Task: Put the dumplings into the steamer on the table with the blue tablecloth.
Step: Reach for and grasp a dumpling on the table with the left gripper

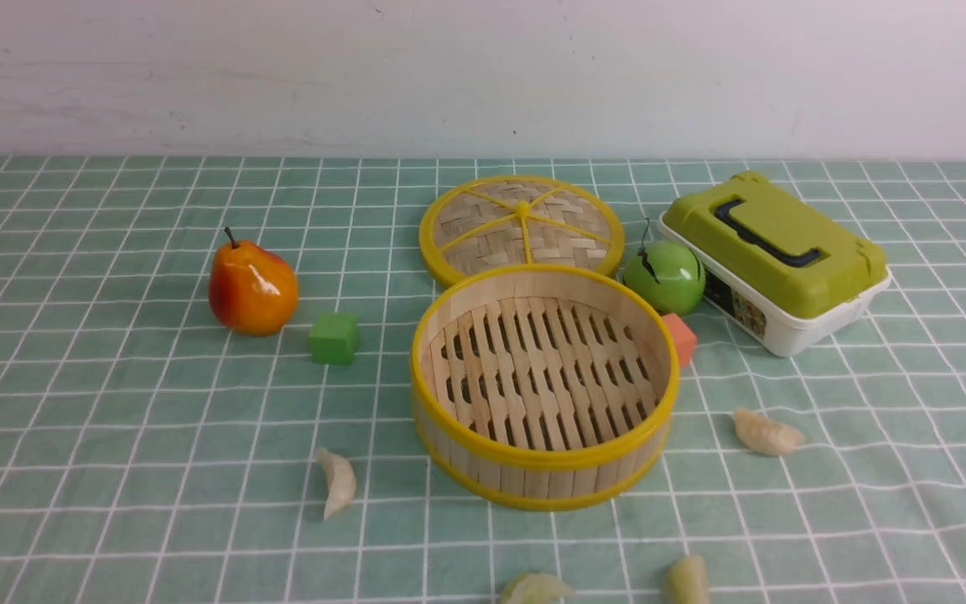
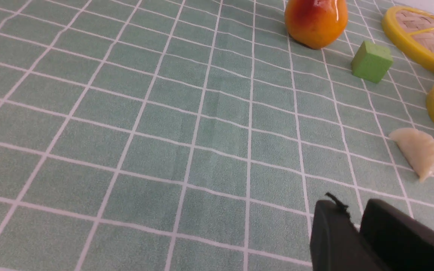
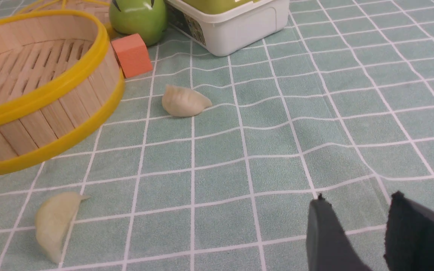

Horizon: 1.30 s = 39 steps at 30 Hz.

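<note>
around steamer, four dumplings well apart; left tool narrow, right tool wider, both empty.

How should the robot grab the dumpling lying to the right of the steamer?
Probably from straight above, pinching across its plump middle. The dumpling lies flat on the cloth, long with thin tips, so the short way across its belly gives most to hold. The steamer stands apart, so there's room.

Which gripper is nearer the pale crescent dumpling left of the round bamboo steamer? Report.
Left. The left gripper is on the same side as that dumpling; the right gripper is beyond the steamer, on its other side.
</note>
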{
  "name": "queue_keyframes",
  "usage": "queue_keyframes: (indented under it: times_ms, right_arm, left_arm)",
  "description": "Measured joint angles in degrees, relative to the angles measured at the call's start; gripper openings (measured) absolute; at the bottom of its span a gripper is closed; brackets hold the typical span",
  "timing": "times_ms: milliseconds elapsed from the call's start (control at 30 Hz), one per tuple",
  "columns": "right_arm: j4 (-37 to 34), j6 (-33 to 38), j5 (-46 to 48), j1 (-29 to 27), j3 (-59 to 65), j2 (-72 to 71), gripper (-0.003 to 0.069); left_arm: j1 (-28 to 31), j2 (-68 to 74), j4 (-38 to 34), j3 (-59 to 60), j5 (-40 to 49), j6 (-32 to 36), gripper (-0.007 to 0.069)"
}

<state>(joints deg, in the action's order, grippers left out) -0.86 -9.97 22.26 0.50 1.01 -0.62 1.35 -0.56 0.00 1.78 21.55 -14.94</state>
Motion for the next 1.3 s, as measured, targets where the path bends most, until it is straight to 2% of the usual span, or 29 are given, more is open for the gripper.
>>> queue_keyframes:
  times_ms: [300,1300]
  right_arm:
    - [0.0,0.0,0.0,0.0,0.0,0.0,0.0239]
    - [1.8,0.0,-0.2,0.0,0.0,0.0,0.0239]
  left_arm:
    - [0.0,0.0,3.5,0.0,0.0,0.0,0.012]
    - [0.0,0.0,5.2,0.0,0.0,0.0,0.0146]
